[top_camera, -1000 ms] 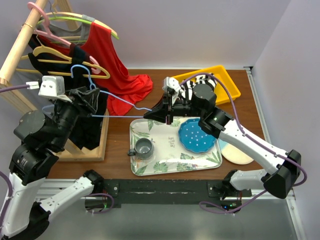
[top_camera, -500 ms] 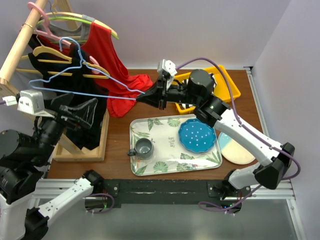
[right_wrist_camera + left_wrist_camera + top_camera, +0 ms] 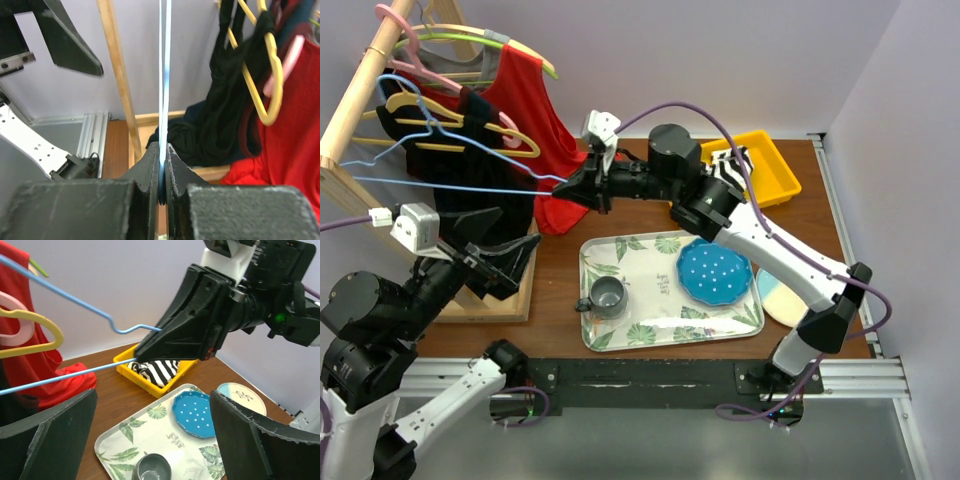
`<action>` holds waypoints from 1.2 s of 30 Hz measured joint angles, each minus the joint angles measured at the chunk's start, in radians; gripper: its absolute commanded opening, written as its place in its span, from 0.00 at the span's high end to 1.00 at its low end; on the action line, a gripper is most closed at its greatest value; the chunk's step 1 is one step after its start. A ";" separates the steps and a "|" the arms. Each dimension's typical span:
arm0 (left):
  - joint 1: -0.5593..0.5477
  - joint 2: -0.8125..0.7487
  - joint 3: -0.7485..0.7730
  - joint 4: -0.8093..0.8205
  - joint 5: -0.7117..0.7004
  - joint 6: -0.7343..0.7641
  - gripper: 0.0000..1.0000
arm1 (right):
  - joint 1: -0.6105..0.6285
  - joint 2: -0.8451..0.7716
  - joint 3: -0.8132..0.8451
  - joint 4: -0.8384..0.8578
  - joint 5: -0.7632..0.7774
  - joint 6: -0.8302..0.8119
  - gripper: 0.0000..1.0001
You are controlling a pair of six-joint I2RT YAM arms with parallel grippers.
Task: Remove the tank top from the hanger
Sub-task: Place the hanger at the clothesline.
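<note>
Your right gripper is clenched on the tip of the blue hanger; in the wrist view its black fingers pinch the thin wire with no gap showing. The bent wire runs from there back to the wooden rack. Your left gripper is spread wide and holds nothing, its dark, flat, matte fingers poised high beside the rack. The black tank top hangs in soft folds at the rack, behind the blue wire; you cannot tell whether it is on that wire. A red garment drapes beside it. A leaf-print tray and a yellow plastic bin sit on the table.
</note>
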 measured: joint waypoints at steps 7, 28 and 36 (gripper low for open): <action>0.000 -0.019 -0.014 0.026 0.063 0.000 0.00 | 0.068 0.122 0.164 -0.042 0.054 -0.041 1.00; 0.000 -0.045 -0.023 0.077 0.130 -0.002 0.00 | 0.134 0.318 0.336 -0.133 0.155 -0.057 0.44; 0.000 -0.029 -0.023 0.077 0.067 0.004 0.00 | 0.128 0.222 0.259 -0.187 0.200 -0.082 0.17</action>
